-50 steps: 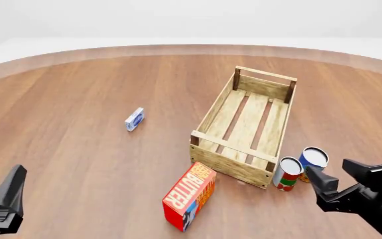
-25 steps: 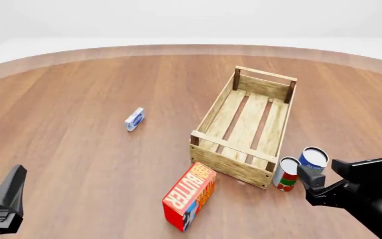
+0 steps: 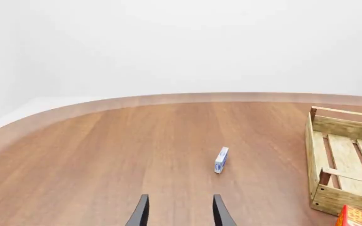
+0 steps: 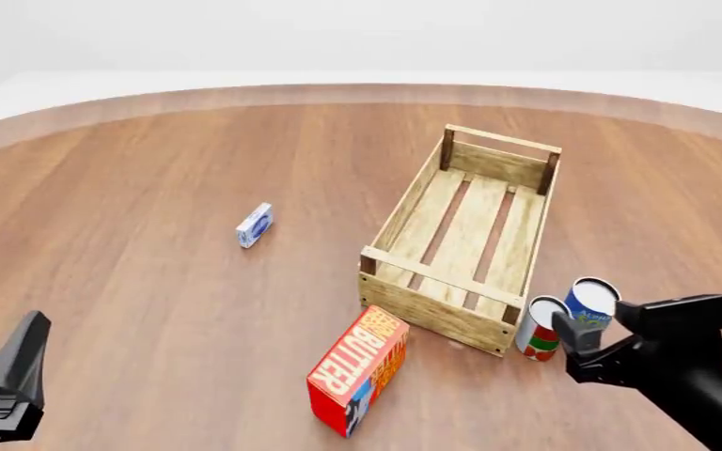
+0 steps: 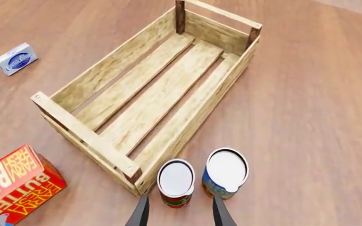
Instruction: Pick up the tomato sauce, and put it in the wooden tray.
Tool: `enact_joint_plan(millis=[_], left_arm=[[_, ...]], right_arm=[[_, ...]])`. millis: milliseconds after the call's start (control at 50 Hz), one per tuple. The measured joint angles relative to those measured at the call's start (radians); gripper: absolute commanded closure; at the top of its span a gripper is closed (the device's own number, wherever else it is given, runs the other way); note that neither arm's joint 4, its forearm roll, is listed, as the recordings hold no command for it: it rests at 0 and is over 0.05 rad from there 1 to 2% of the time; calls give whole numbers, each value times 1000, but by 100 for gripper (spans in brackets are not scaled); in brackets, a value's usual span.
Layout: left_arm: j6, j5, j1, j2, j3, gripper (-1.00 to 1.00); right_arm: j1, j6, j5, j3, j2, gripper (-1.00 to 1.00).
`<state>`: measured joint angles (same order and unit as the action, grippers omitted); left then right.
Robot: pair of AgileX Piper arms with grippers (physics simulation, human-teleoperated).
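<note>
Red, white and green, the tomato sauce (image 4: 540, 330) stands upright just beside the near right corner of the wooden tray (image 4: 464, 238), with a blue-and-yellow can (image 4: 588, 303) touching or nearly touching it on the side away from the tray. Over the last second the right gripper (image 4: 602, 332) has slid in toward the tray and now sits just to the right of the sauce, jaws spread and empty. The left gripper (image 3: 178, 213) has not moved, its jaws also apart with nothing between them. A butter box (image 4: 358, 370) leans near the tray's front end, and a small blue packet (image 4: 255, 225) lies well off to the tray's left. The round table (image 4: 148, 244) is brown wood grain, against plain white surroundings.
</note>
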<state>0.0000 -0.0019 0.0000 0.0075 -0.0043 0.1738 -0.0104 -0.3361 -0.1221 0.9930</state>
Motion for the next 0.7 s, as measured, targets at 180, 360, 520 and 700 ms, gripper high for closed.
enact_joint_plan(millis=[180, 360, 520, 700], left_arm=[[0, 0, 0, 0, 0, -100], [0, 0, 0, 0, 0, -100], [0, 0, 0, 0, 0, -100], [0, 0, 0, 0, 0, -100]], right_arm=[[2, 3, -37, -1, 46, -100], [4, 6, -77, -1, 94, -100], [6, 9, -112, 0, 135, -100], [6, 12, -145, -1, 176, -100]])
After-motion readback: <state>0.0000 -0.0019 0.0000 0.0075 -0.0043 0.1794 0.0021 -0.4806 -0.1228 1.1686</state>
